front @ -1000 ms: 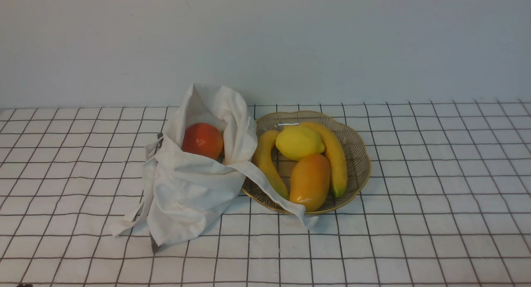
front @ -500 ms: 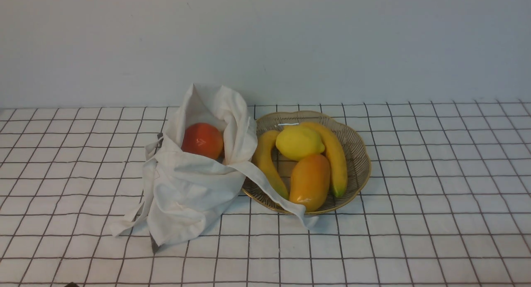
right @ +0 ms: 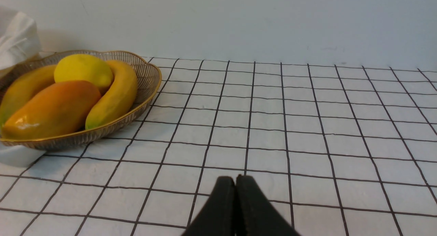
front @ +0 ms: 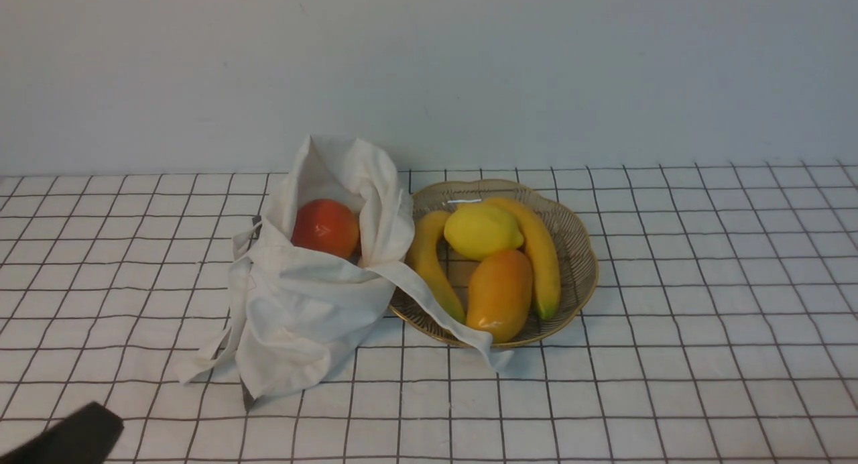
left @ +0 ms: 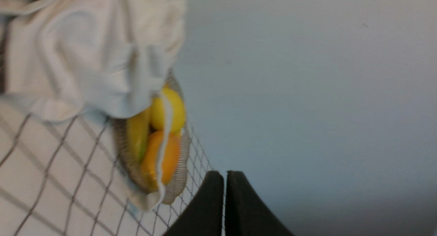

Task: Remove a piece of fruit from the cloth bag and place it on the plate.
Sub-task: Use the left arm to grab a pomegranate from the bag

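The worktop (front: 643, 390) is white with a grid of dark lines, and behind it rises a plain pale blue-grey wall (front: 429, 68). At its far side, left of centre, a crumpled off-white cloth bag (front: 301, 316) lies with its mouth open, and the red-orange fruit (front: 326, 228) sits in that opening. Just right of the bag stands the scalloped woven dish (front: 582, 263), holding a lemon (front: 480, 231), a mango (front: 500, 295) and two bananas (front: 544, 266) (front: 429, 263). A long flat strap (front: 429, 296) from the bag crosses the left part of the dish, over its near rim and onto the worktop, lying partly in the way there. The left hand (left: 225, 176), dark, reaches into the near left corner, closed and holding nothing. The right hand (right: 238, 179) is closed and empty too, over the worktop's right side.
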`<move>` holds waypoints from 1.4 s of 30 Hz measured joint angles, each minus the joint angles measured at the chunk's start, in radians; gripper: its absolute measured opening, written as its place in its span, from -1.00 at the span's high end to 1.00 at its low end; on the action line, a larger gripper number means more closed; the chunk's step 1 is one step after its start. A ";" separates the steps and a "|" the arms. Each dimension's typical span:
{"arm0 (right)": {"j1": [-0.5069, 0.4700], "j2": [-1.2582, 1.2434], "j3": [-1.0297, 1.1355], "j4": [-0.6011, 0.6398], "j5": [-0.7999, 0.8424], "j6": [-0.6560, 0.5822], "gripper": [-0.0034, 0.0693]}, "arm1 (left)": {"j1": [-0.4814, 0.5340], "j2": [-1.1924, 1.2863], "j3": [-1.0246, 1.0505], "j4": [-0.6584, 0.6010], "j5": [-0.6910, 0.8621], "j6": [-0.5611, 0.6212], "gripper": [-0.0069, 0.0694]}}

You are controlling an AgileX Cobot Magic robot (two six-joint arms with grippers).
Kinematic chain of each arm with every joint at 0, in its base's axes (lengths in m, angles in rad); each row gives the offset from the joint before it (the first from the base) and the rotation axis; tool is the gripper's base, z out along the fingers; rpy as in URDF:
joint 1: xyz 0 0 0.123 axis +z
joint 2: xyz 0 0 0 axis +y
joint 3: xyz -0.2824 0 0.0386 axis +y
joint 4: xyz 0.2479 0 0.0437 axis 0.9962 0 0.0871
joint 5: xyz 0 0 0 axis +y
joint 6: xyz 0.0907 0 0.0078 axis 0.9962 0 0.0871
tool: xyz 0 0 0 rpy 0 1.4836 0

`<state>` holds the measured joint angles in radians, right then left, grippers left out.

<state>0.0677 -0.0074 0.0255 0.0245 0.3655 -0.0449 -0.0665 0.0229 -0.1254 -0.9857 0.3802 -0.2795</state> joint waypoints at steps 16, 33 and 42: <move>0.000 0.000 0.000 0.000 0.000 0.000 0.94 | -0.005 1.193 -0.825 0.281 0.481 0.611 0.84; 0.000 0.000 0.000 -0.001 0.000 0.000 0.94 | -0.281 1.857 -1.492 0.882 0.547 0.271 0.39; 0.000 0.000 0.000 -0.001 0.000 0.000 0.94 | -0.296 2.058 -1.612 1.133 0.522 0.152 -0.61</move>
<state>0.0677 -0.0074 0.0255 0.0236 0.3655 -0.0449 -0.3625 2.0810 -1.7377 0.1473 0.9021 -0.1271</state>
